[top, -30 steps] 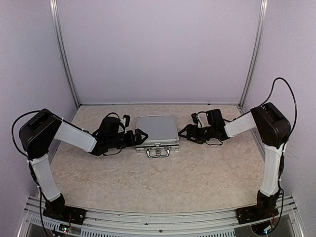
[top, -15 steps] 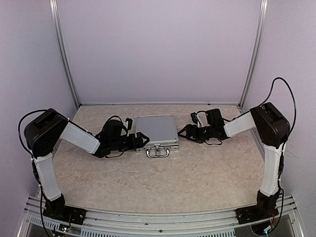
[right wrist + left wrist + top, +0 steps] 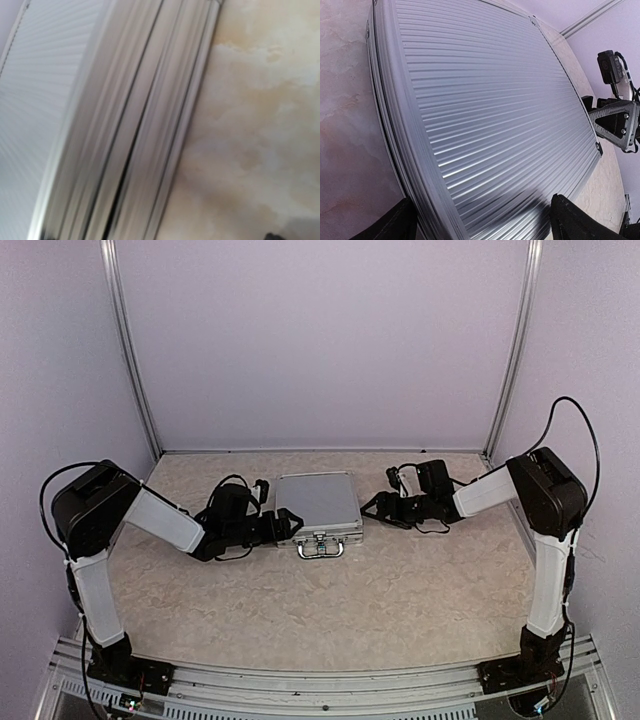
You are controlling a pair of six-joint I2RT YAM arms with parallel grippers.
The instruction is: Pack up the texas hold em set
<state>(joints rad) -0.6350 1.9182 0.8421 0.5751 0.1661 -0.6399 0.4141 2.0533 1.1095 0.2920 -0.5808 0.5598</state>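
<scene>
Your closed silver case (image 3: 317, 502) lies flat in the middle of the worktop (image 3: 400, 590), its handle (image 3: 320, 549) facing the arm bases. Your left pincer (image 3: 290, 523) stands wide open at the case's left edge, with the ribbed lid between its fingers (image 3: 385, 226). Whether they touch it you cannot tell. Your right pincer (image 3: 367, 510) is spread wide too, holding nothing, just beside the case's right edge.

Left arm (image 3: 165, 520) extended low and inward, forearm near level; left pincer (image 3: 288, 524) pointing toward centre, fingers (image 3: 385, 226) spread wide apart; right arm (image 3: 485, 490) bent at the elbow, forearm sloping down and inward; right pincer (image 3: 372, 508) pointing toward centre, jaws parted.
</scene>
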